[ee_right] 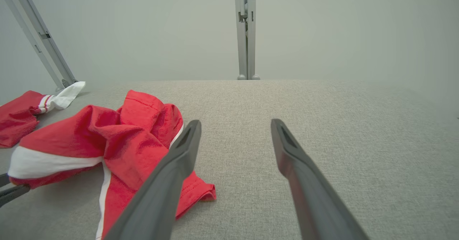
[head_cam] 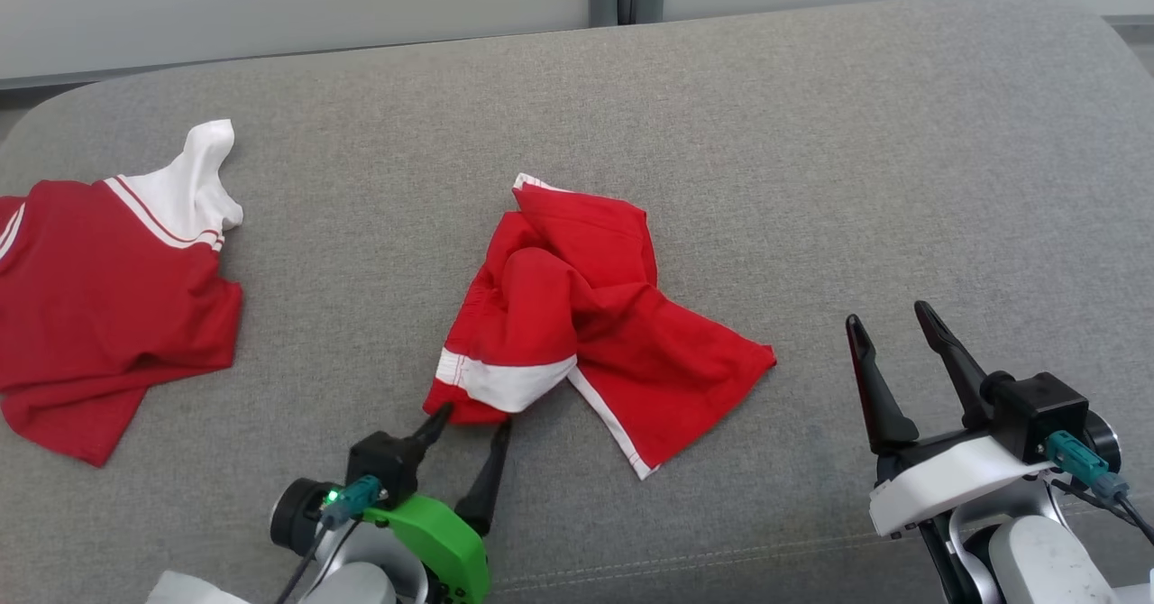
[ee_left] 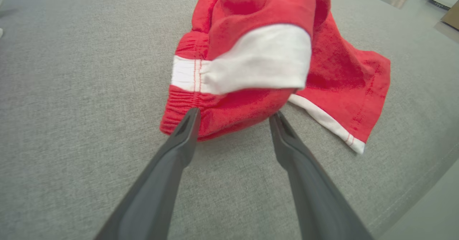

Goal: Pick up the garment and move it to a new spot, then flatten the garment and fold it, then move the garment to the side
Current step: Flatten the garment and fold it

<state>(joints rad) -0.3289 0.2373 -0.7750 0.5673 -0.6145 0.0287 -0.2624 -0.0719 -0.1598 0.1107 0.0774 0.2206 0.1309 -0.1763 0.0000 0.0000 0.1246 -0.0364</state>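
Crumpled red fabric shorts with white trim (head_cam: 577, 315) lie centrally on a grey fabric-covered counter (head_cam: 811, 135). The left end effector (head_cam: 473, 417) is released, its tips at the near elastic waistband. The right end effector (head_cam: 888, 315) is released, well apart. The shorts look soft, light and floppy, and the waistband seems the firmest hold.

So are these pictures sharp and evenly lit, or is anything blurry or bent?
Head view: soft, even light, just a faint shadow under the red shorts. Left wrist view: the wide lens bulges the shorts, slightly soft up close. Right wrist view: pale wall looks washed out, no glare.
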